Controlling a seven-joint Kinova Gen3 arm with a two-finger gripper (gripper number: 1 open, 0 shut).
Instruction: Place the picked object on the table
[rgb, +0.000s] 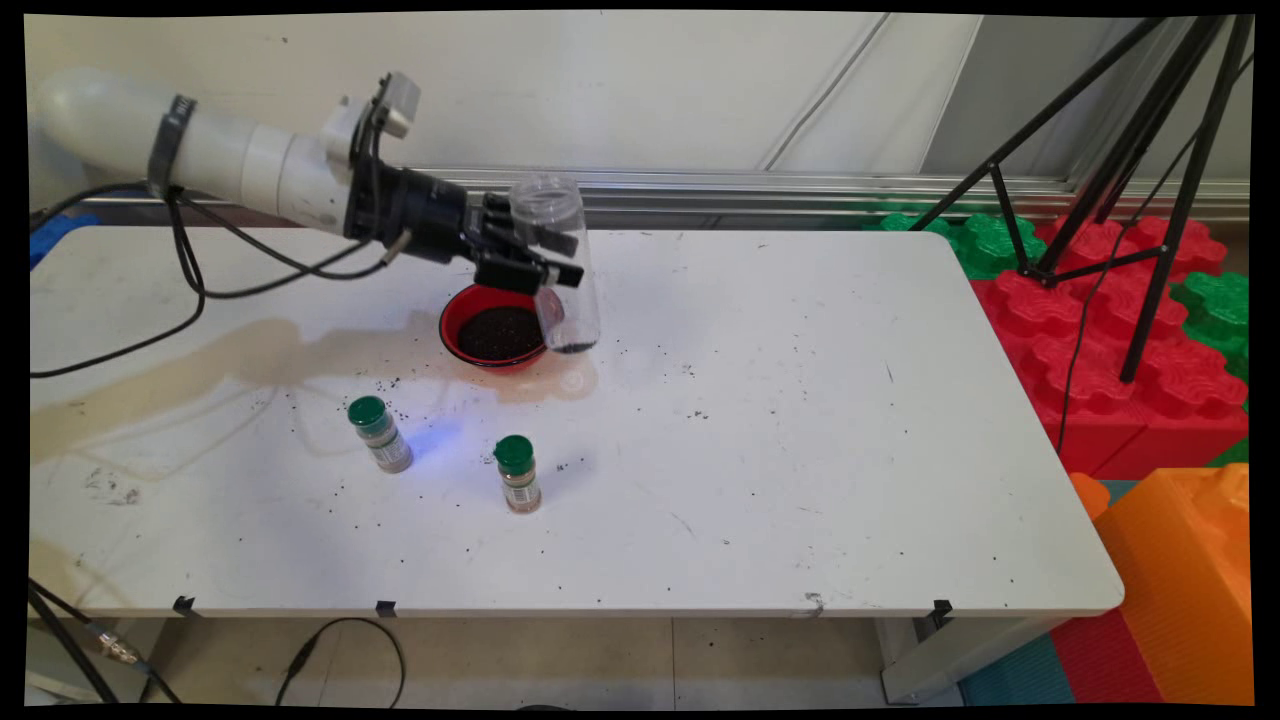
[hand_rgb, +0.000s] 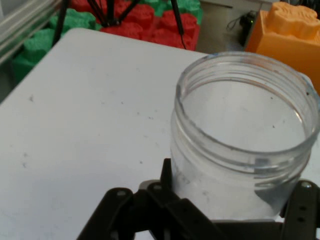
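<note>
Clear plastic makes up the one jar (rgb: 558, 262) in the scene, and the black end effector (rgb: 545, 262) grips it by its sides, holding it above the white worktop (rgb: 800, 450) with its open mouth up and its body tilted slightly; a small dark residue sits at its bottom. Just left of the jar's base, and partly behind it, stands one red bowl (rgb: 490, 335) filled with dark grains, resting on the far-left part of the worktop. Two small spice bottles with green caps stand nearer: the left spice bottle (rgb: 379, 434) and the right spice bottle (rgb: 518, 474), apart from each other and well apart from the bowl. Dark specks are scattered over the worktop around the bowl and the bottles. To the right of the worktop lie red and green foam blocks (rgb: 1100, 340), one orange block (rgb: 1180, 580) at the near right, and one black tripod (rgb: 1130, 170) standing on the blocks. The main view alone shows the bowl and both bottles. The hand view shows none of these; it looks down into the jar (hand_rgb: 245, 135), showing its threaded rim and an inside that looks empty from this angle, with the end effector (hand_rgb: 235, 210) closed against its walls, speckled worktop (hand_rgb: 90, 120) beyond, and the orange block (hand_rgb: 290, 25) at the top right.
</note>
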